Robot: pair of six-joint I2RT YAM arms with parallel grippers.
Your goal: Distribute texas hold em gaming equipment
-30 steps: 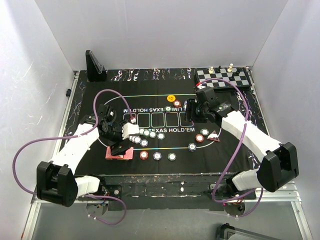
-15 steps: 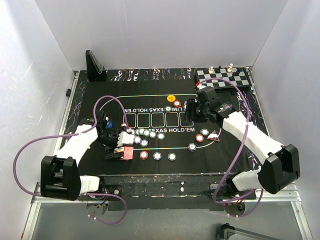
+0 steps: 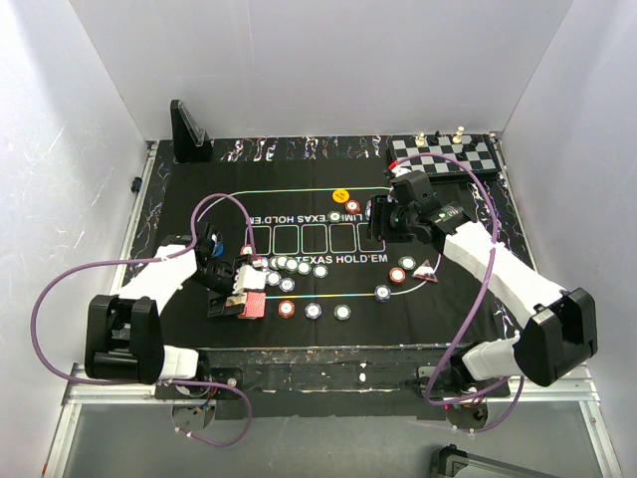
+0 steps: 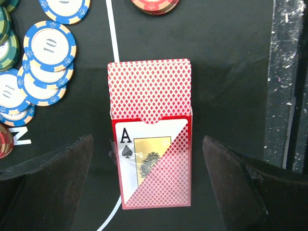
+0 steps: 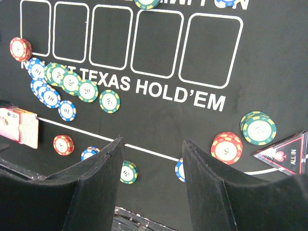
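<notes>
A red card box [image 4: 154, 163] lies on the black mat [image 3: 458, 299] at the near left, with red-patterned-back cards [image 4: 149, 89] sticking out of its open end. My left gripper [image 4: 148, 139] is open, one finger on each side of the box, not touching it; it also shows in the top view [image 3: 236, 289]. Poker chips cluster [image 3: 289, 267] just right of it, with blue ones [image 4: 48, 45] close by. My right gripper [image 3: 376, 224] is open and empty above the mat's middle right [image 5: 152, 142]. A red chip stack [image 5: 226, 147], a green one [image 5: 259, 127] and the dark triangular marker [image 5: 286, 154] lie below it.
The chessboard [image 3: 448, 154] with pieces stands at the far right corner. A black stand [image 3: 187, 129] is at the far left. A yellow button disc [image 3: 340, 195] and a red chip [image 3: 352, 206] lie far of the card outlines. Small stacks of chips [image 3: 314, 311] line the near arc.
My left gripper has moved left and toward the near edge, settling over the card box. My right arm has barely moved.
</notes>
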